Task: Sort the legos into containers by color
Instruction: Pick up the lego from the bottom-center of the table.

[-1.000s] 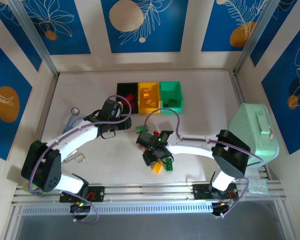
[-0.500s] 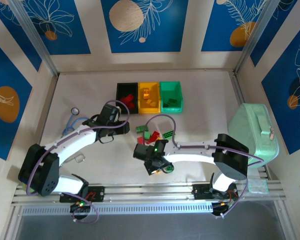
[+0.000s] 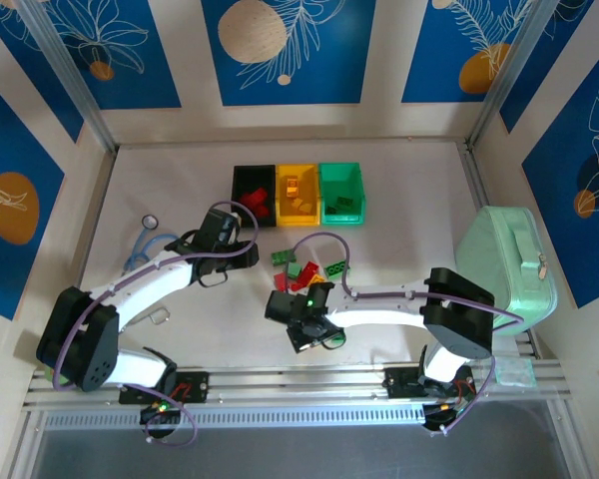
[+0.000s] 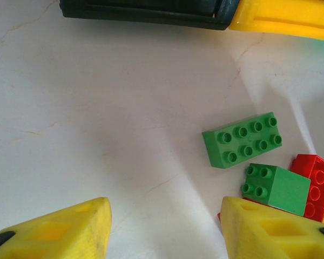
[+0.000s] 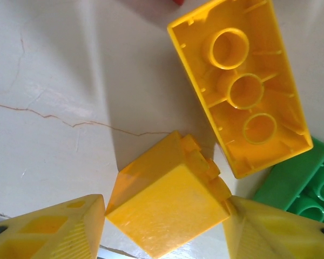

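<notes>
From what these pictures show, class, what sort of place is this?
Probably a robot lab test cell: two arms bolted to a metal rail, blue printed wall panels enclosing the white table, and toy bricks beside three sorting bins.

I count three bins and one mint case. My right wrist view gives two yellow bricks and one green brick; my left gives two green bricks, one red brick, possibly more.

A white table with hairline cracks lies beneath the two arms. Beyond them and on both sides stand blue wall panels printed with white leaves and orange circles, cream-framed.
</notes>
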Available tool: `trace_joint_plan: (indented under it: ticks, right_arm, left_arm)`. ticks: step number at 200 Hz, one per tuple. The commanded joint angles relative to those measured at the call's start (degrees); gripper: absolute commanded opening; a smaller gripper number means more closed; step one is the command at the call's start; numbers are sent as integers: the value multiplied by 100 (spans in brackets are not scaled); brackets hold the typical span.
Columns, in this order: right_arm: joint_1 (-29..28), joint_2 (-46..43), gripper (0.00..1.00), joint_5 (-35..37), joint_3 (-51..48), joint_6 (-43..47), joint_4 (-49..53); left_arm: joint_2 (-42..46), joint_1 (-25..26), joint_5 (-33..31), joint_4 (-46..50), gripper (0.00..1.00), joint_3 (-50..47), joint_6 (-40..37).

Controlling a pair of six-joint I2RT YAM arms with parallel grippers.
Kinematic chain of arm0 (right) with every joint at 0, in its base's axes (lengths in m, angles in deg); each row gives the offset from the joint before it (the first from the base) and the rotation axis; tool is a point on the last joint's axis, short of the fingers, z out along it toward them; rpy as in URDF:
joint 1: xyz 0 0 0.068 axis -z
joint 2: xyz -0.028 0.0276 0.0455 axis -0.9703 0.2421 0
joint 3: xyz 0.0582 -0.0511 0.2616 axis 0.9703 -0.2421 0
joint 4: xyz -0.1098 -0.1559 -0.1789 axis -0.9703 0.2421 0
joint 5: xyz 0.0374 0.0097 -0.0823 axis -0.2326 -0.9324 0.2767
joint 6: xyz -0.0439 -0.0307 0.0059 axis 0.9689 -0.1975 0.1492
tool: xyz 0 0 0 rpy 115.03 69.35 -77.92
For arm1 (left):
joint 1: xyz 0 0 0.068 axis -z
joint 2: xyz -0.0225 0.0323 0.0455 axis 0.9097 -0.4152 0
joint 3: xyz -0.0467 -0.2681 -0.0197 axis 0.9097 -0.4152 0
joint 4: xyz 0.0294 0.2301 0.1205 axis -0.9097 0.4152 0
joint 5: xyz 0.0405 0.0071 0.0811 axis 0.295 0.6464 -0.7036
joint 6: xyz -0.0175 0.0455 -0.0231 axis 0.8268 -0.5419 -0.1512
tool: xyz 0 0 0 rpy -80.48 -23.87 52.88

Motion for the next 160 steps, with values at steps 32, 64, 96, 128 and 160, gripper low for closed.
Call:
trace_joint_plan:
  ticks: [32,64,96,128,160]
  right_arm:
    - [-101,115,51,-49,31,-177,115]
    - [-119,56,48,75,302,-158,307]
    - [-71,-58,48,251,695,71,461]
    - [342,-162,48,420,1192,613,490]
    - [1073,-141,48,512,2033,1278,549]
  left_arm:
    - [65,41,-43,-91,55,-104,29]
    - [119,41,-100,-68,55,-130,12]
    - [233,41,-148,-34,54,-163,7]
    - [332,41,-157,-50,54,-217,38]
    - [519,43,-187,-22,54,-386,63]
